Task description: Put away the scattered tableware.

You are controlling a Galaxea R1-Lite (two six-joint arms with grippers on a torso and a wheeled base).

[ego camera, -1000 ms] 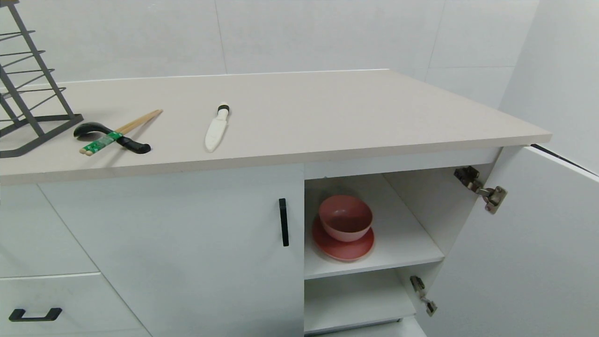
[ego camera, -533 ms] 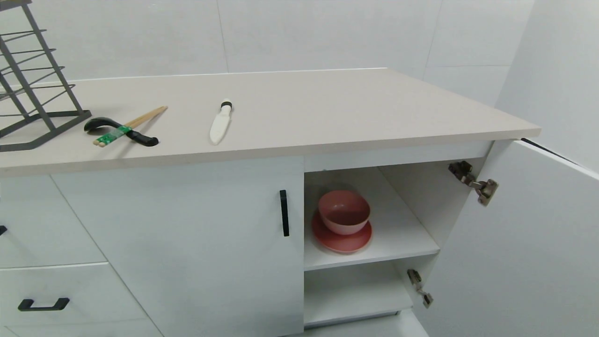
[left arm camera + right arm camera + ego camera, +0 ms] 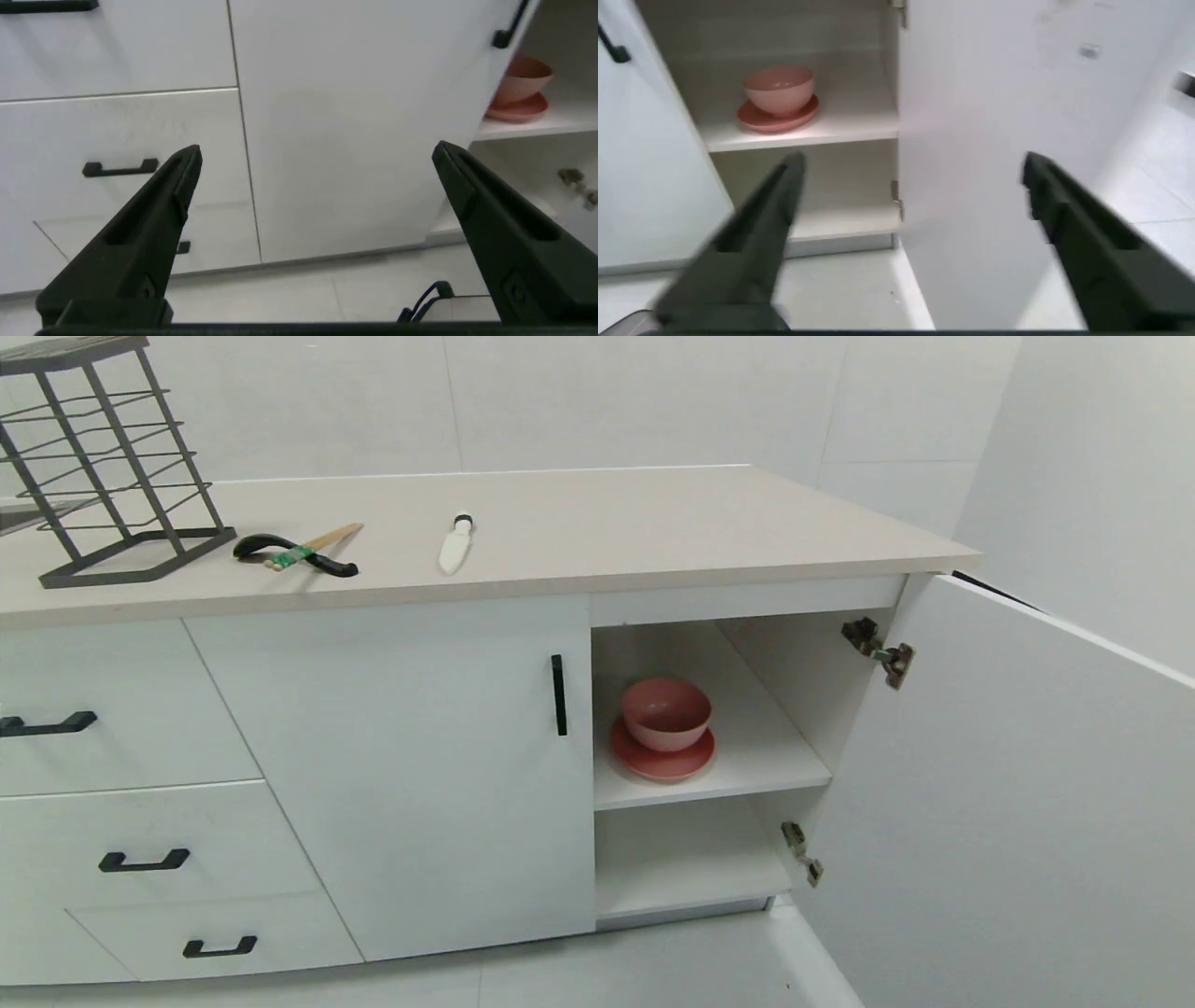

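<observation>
The left gripper (image 3: 318, 154) hangs low before the cabinet front, its 2 fingers spread wide and holding nothing. The right gripper (image 3: 913, 166) hangs before the open compartment, its fingers also wide apart and empty.

The open door (image 3: 980, 784) swings out at the cabinet's right end on 2 hinges (image 3: 878, 649). To its left the closed door (image 3: 420, 756) carries a vertical black handle (image 3: 557, 694) at its right edge. At the cabinet's left end, 3 drawers (image 3: 121, 821) each have a black handle.

Inside the open compartment, the pink bowl (image 3: 666, 709) sits upright on the pink plate (image 3: 663, 763). The plate lies on the upper shelf (image 3: 756, 756) near its left edge, and the lower shelf (image 3: 691, 859) is below.

On the countertop (image 3: 607, 523), the black spoon (image 3: 250, 546) lies near the front edge toward the left end. The chopsticks (image 3: 336, 534), wrapped in a green band, lie across its handle. The white knife (image 3: 456, 547) lies to their right, apart from them, its black-banded end pointing toward the back edge. The dark wire rack (image 3: 75, 355) stands upright at the left end, just beside the spoon.
</observation>
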